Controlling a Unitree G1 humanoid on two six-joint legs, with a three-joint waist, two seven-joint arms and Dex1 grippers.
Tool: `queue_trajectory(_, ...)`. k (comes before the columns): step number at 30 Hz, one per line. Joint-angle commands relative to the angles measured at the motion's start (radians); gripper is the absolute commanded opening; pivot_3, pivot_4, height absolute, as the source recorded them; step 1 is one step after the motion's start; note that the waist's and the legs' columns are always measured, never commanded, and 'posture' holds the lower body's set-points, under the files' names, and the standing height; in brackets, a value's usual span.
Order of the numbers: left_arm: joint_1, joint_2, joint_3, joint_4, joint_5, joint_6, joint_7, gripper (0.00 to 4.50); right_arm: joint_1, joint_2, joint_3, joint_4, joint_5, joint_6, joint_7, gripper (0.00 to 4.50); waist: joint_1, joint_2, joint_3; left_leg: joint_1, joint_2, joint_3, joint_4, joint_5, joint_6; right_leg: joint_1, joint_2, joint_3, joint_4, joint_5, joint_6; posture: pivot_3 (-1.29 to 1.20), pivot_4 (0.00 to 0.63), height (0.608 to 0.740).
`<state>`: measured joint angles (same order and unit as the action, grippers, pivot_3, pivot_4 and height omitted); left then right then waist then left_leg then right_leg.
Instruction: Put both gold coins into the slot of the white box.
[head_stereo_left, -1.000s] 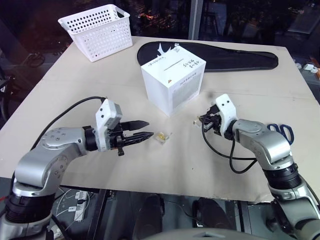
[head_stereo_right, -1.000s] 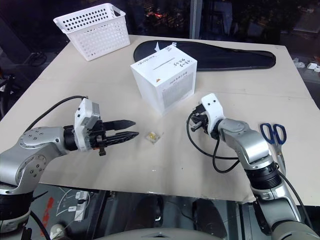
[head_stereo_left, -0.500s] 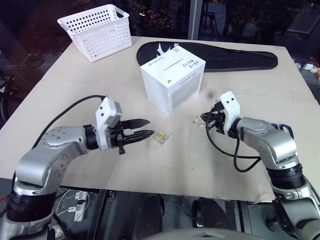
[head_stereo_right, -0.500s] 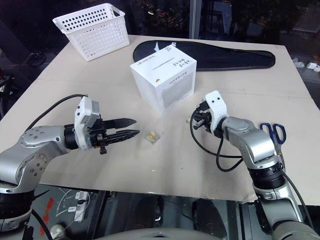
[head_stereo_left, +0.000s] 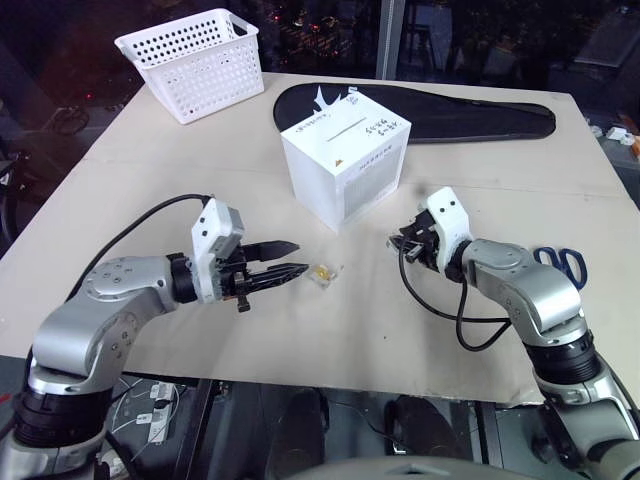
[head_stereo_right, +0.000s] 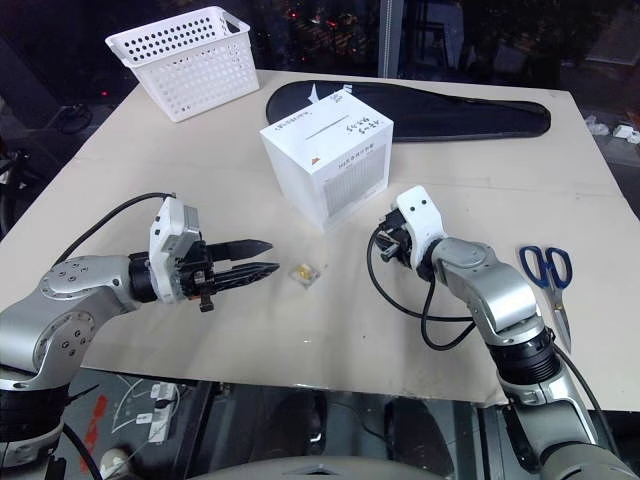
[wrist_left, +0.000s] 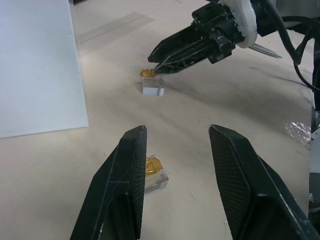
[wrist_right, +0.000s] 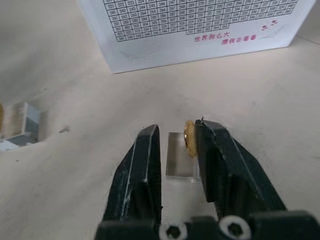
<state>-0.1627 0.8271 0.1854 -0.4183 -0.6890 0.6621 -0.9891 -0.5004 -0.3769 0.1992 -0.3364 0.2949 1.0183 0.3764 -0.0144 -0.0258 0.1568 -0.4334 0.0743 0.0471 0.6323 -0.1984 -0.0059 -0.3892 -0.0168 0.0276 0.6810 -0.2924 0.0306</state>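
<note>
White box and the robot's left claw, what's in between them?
Between the white box and the left gripper: bare table, in the left eye view.

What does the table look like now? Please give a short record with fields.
white box: mid-table, slot on top
left tool: open, aimed at first coin, not touching
first coin: lies on a clear case
right tool: closing, near the box's side
second coin: on edge against one finger, over another clear case
progress: both coins outside the box
</note>
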Motion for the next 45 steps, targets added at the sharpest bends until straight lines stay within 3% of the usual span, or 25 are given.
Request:
queue_trajectory(1, 0.0, 0.002, 0.008, -0.004, 0.002, -0.025, -0.007, 1.96, -0.008, 0.004, 0.003, -0.004, -0.016, -0.018, -0.002, 1.4, 0.0, 0.0, 0.0, 0.0, 0.0, 0.0, 0.0, 0.0, 0.0, 0.0, 0.0, 0.0, 0.0, 0.0, 0.0, 0.0, 0.15, 0.74)
queue_trajectory(13, 0.011, 0.004, 0.008, -0.007, 0.003, -0.036, -0.003, 1.96, -0.015, 0.014, 0.012, 0.045, -0.046, -0.04, 0.006, 1.4, 0.0, 0.0, 0.0, 0.0, 0.0, 0.0, 0.0, 0.0, 0.0, 0.0, 0.0, 0.0, 0.0, 0.0, 0.0, 0.0, 0.15, 0.74)
queue_trajectory(16, 0.012, 0.004, 0.009, -0.005, 0.003, -0.037, -0.003, 1.96, -0.018, 0.019, 0.008, 0.061, -0.054, -0.044, 0.004, 0.59, 0.0, 0.0, 0.0, 0.0, 0.0, 0.0, 0.0, 0.0, 0.0, 0.0, 0.0, 0.0, 0.0, 0.0, 0.0, 0.0, 0.15, 0.74)
queue_trajectory(17, 0.013, 0.004, 0.01, -0.005, 0.004, -0.038, -0.003, 1.96, -0.019, 0.019, 0.007, 0.067, -0.058, -0.046, 0.003, 0.1, 0.0, 0.0, 0.0, 0.0, 0.0, 0.0, 0.0, 0.0, 0.0, 0.0, 0.0, 0.0, 0.0, 0.0, 0.0, 0.0, 0.15, 0.74)
queue_trajectory(29, 0.009, -0.004, 0.017, -0.003, -0.011, -0.031, 0.006, 1.96, -0.014, 0.01, -0.012, 0.062, -0.058, -0.076, 0.031, 0.03, 0.0, 0.0, 0.0, 0.0, 0.0, 0.0, 0.0, 0.0, 0.0, 0.0, 0.0, 0.0, 0.0, 0.0, 0.0, 0.0, 0.15, 0.74)
queue_trajectory(33, -0.024, -0.013, 0.025, -0.003, -0.06, 0.013, 0.019, 1.96, -0.003, -0.006, -0.085, -0.016, 0.042, -0.106, 0.127, 0.03, 0.001, 0.0, 0.0, 0.0, 0.0, 0.0, 0.0, 0.0, 0.0, 0.0, 0.0, 0.0, 0.0, 0.0, 0.0, 0.0, 0.15, 0.74)
queue_trajectory(37, -0.096, -0.008, 0.025, -0.002, -0.152, 0.091, 0.007, 1.96, 0.012, -0.034, -0.181, -0.162, 0.262, -0.046, 0.276, 0.03, 0.003, 0.0, 0.001, 0.0, 0.0, -0.001, 0.0, 0.0, 0.0, 0.0, 0.0, -0.001, 0.0, 0.0, 0.0, 0.0, 0.15, 0.74)
queue_trajectory(38, -0.117, -0.006, 0.024, -0.004, -0.186, 0.119, 0.003, 1.41, 0.009, -0.039, -0.199, -0.188, 0.308, -0.023, 0.292, 0.0, 0.002, 0.0, 0.001, 0.0, 0.0, -0.001, 0.0, 0.0, 0.0, 0.001, 0.0, -0.001, 0.0, 0.0, 0.0, 0.0, 0.15, 0.74)
queue_trajectory(41, -0.2, -0.017, 0.021, -0.004, -0.273, 0.191, 0.028, 0.31, -0.008, -0.064, -0.223, -0.244, 0.418, 0.027, 0.326, 0.0, 0.001, 0.0, 0.001, 0.0, 0.0, -0.001, 0.0, 0.0, 0.0, 0.001, 0.0, -0.001, 0.0, 0.0, 0.0, 0.0, 0.15, 0.74)
queue_trajectory(45, -0.285, -0.026, 0.005, -0.007, -0.348, 0.255, 0.051, 0.14, -0.018, -0.094, -0.216, -0.259, 0.461, 0.024, 0.332, 0.0, 0.0, 0.0, 0.001, 0.001, 0.0, -0.001, 0.0, 0.0, 0.0, 0.001, 0.0, -0.001, 0.0, 0.0, 0.0, 0.0, 0.15, 0.74)
